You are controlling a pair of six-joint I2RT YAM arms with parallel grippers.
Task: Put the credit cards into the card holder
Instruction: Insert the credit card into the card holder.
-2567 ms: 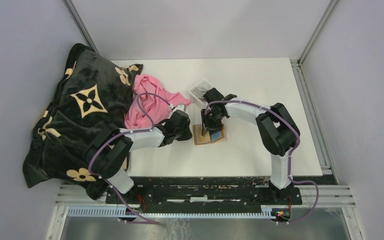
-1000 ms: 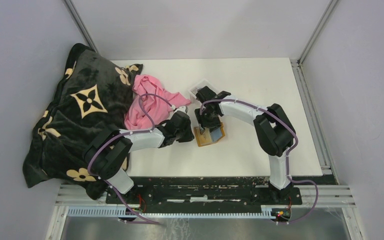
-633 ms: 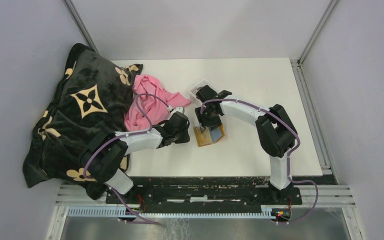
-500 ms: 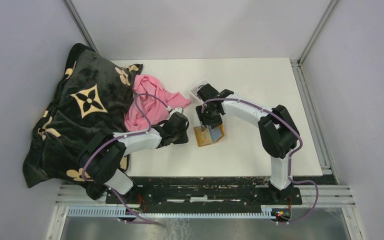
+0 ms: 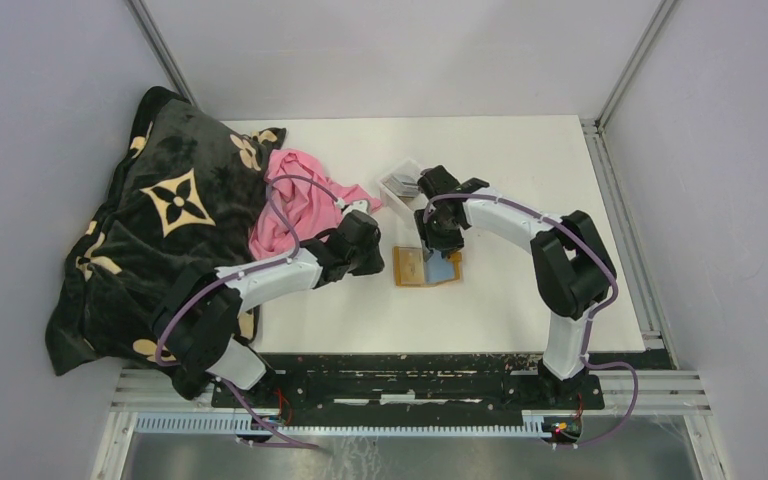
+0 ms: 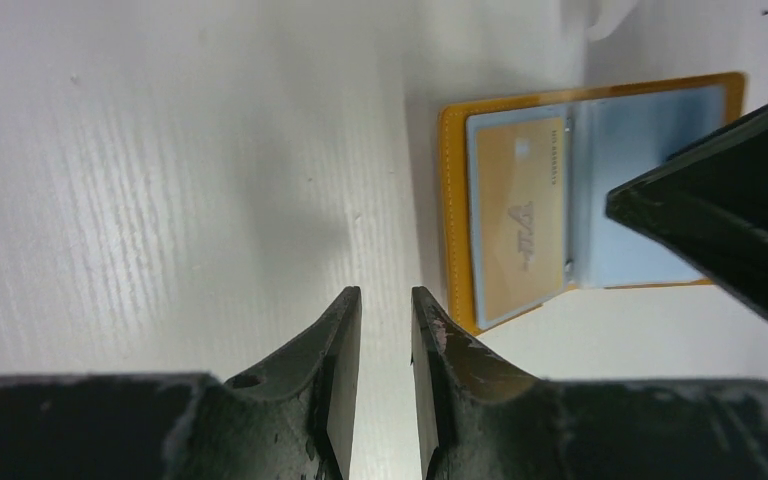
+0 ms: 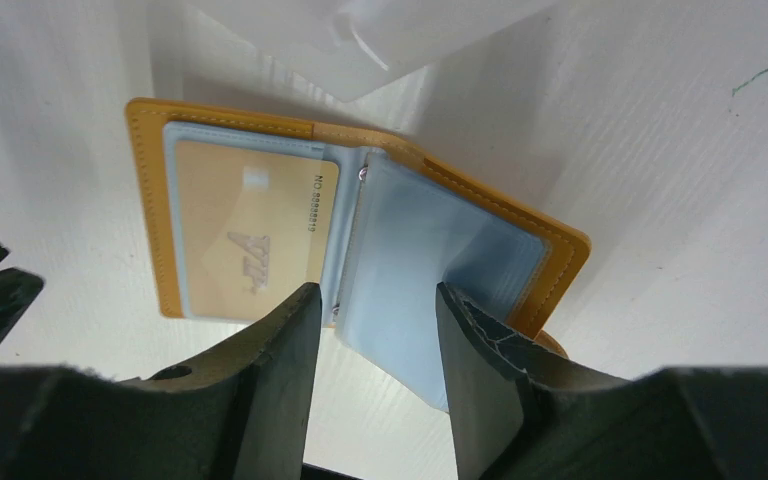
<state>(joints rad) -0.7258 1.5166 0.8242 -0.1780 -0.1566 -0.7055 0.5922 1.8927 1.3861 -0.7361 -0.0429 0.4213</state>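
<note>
One dark patterned blanket (image 5: 160, 220) and one pink cloth (image 5: 285, 205) are lying left of the left gripper (image 6: 385, 300), whose fingers are standing narrowly parted on nothing. Just right of it, one card holder (image 7: 420, 235) is lying open with one tan card (image 7: 250, 235) in its left pocket, the right gripper (image 7: 377, 295) hovering over the fold, jaws spread, empty. Beyond that gripper, one clear tray (image 7: 400, 45) is holding credit cards (image 5: 398, 183), number indistinct.

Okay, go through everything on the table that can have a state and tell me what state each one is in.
card holder: open flat, tan card in one pocket.
credit cards: stacked in the clear tray, not yet in the holder.
right gripper: open, poised over the holder.
left gripper: jaws slightly apart, empty.
pink cloth: crumpled.
</note>
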